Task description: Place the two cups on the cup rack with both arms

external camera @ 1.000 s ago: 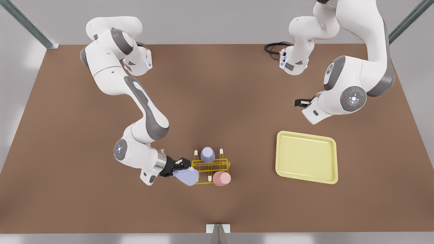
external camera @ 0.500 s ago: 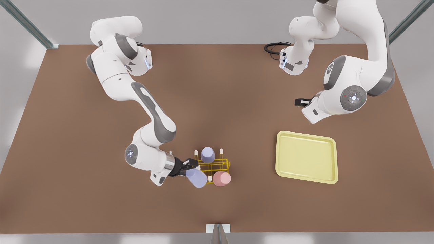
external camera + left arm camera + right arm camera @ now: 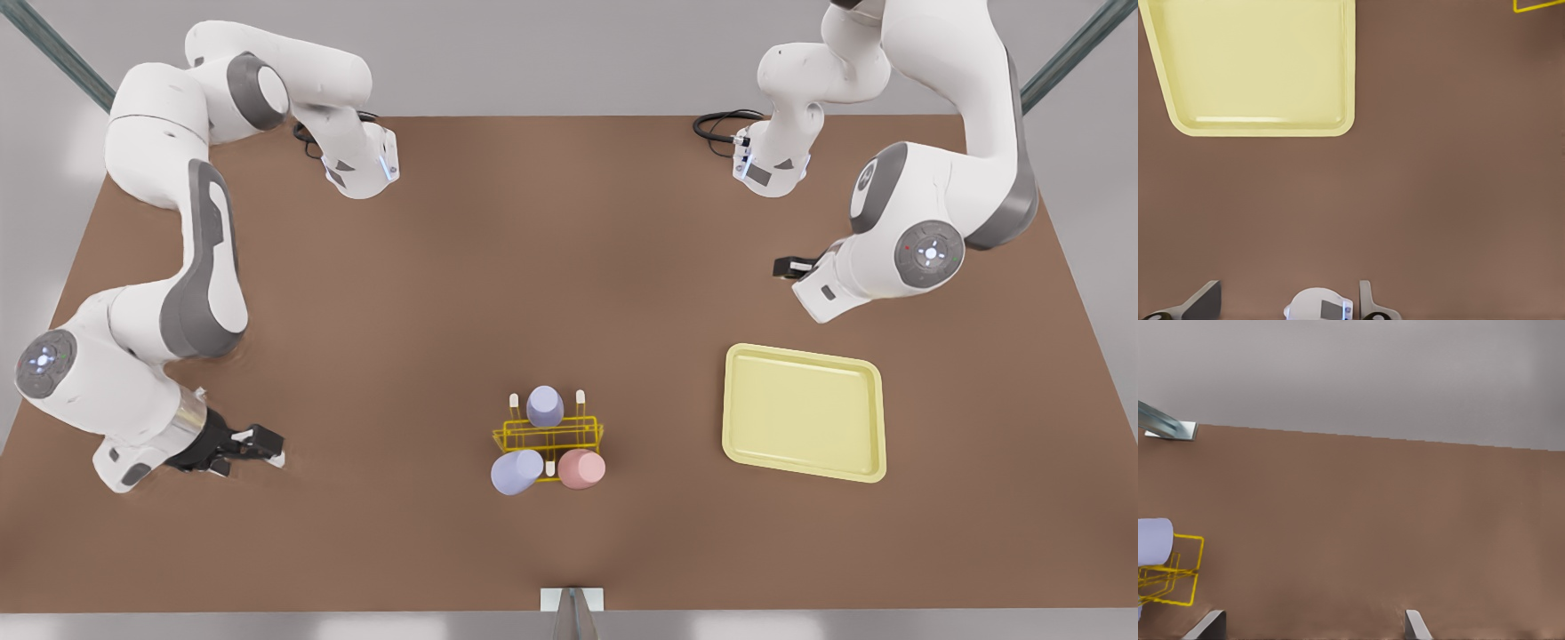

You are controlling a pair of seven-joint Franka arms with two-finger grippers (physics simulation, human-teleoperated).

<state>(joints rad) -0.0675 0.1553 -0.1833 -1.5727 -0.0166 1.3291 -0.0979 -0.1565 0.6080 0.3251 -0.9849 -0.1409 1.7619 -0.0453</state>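
rack (image 3: 548,436): yellow wire, three tapered cups | right gripper (image 3: 253,442) fingers apart | left gripper (image 3: 791,268) fingers apart

Three cups (image 3: 545,406) sit on the rack (image 3: 549,436), tray (image 3: 805,412) alongside.

table (image 3: 569,267): brown, flat and matt, like smooth board
cup rack (image 3: 548,436): thin bright yellow wire, a little shiny, with white tips on the pegs
pink cup (image 3: 581,468): smooth and matt, looks like plastic
lavender cups (image 3: 516,472): smooth and matt too, same plastic look
tray (image 3: 805,412): pale yellow, smooth plastic look, soft shine on its rim
arms (image 3: 933,178): shiny white shells, smooth grey parts at the joints
right gripper (image 3: 258,442): black and matt, with a shiny metal ring behind it
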